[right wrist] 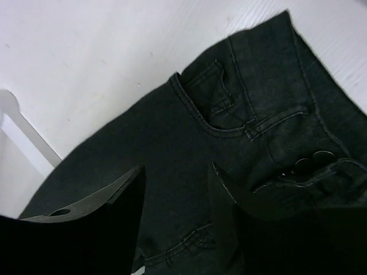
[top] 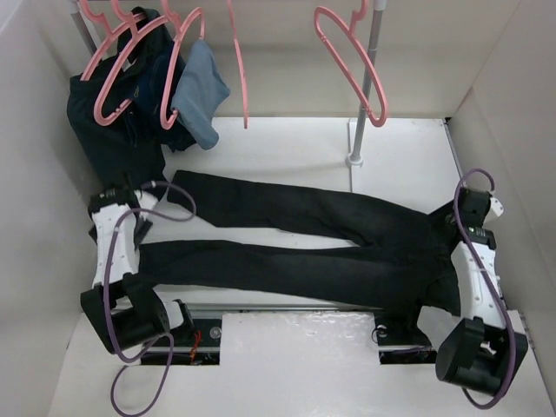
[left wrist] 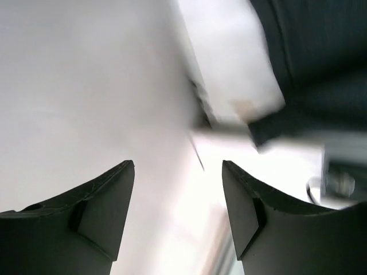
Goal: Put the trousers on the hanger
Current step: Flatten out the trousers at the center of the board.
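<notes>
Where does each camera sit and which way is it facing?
Top external: above and behind the bases, looking down on the table; left arm, right arm, trousers show.
Left wrist: on the left arm, facing blurred white surface, dark fabric; open jaws show.
Right wrist: on the right arm, facing the trousers' waist; open jaws show.
Shared: top and right wrist both see the trousers.

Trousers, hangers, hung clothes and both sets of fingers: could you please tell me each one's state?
trousers, lying flat, legs apart, not hung.
hanger, hanging bare.
navy garment, hung up.
light-blue cloth, hung up.
left fingers, open, holding nothing.
right fingers, open above the trousers' waist.
</notes>
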